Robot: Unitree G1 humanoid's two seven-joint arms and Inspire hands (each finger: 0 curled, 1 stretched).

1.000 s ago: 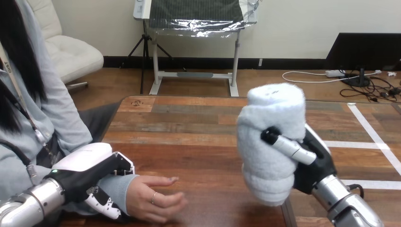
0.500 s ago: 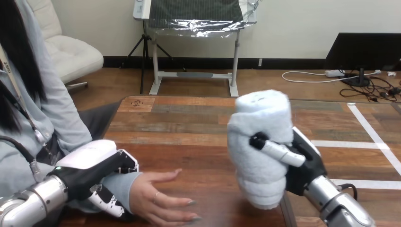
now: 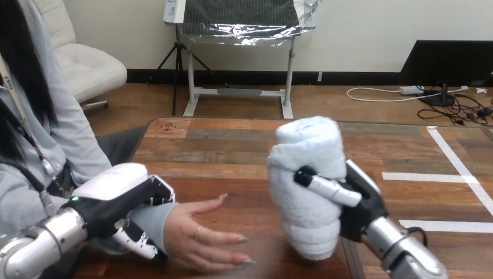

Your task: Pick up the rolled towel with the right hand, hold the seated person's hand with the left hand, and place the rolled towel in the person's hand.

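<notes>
My right hand (image 3: 357, 203) clamped on towel (image 3: 305, 174); left hand (image 3: 116, 200) curled round wrist (image 3: 154, 224). Risk: towel rolls off person's hand (image 3: 200, 232) if released too soon.

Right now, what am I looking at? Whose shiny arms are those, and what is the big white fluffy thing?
Those shiny arms belong to a robot. The picture comes from a camera on its head, looking down over a wooden table, so you see what the robot sees. The fluffy thing is a rolled towel. The robot's right hand has its fingers wrapped round it and holds it upright. The robot's left hand is curled round the person's wrist; that person sits at the left. The person's hand has its fingers stretched out toward the towel, not touching it.
</notes>
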